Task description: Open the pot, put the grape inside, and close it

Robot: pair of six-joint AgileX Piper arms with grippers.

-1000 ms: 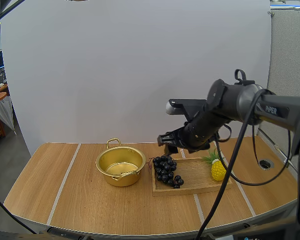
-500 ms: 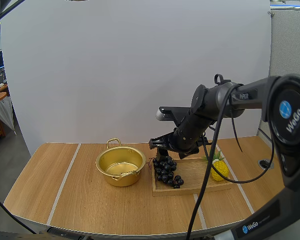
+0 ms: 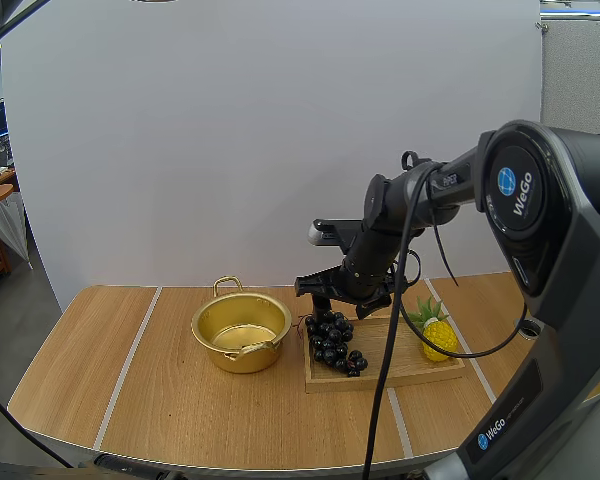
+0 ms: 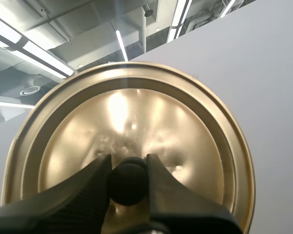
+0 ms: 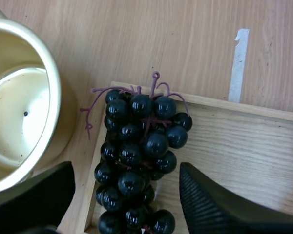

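Note:
An open gold pot (image 3: 241,332) stands on the table, with no lid on it. A bunch of dark grapes (image 3: 334,341) lies at the left end of a wooden tray (image 3: 395,362). My right gripper (image 3: 330,299) hovers just above the grapes, open; in the right wrist view its fingers (image 5: 210,204) stand wide apart on either side of the grapes (image 5: 139,146), with the pot (image 5: 19,126) close by. My left gripper (image 4: 128,178) is shut on the black knob (image 4: 127,181) of the gold lid (image 4: 132,141), held up in the air.
A small yellow pineapple (image 3: 436,336) stands at the right end of the tray. The wooden table (image 3: 140,400) has pale stripes and free room in front and to the left of the pot. A round hole (image 3: 531,327) sits at the table's right edge.
My right arm has swung left and lowered, bringing its gripper from above the tray's middle to just over the grapes. The pot, grapes and tray have not moved.

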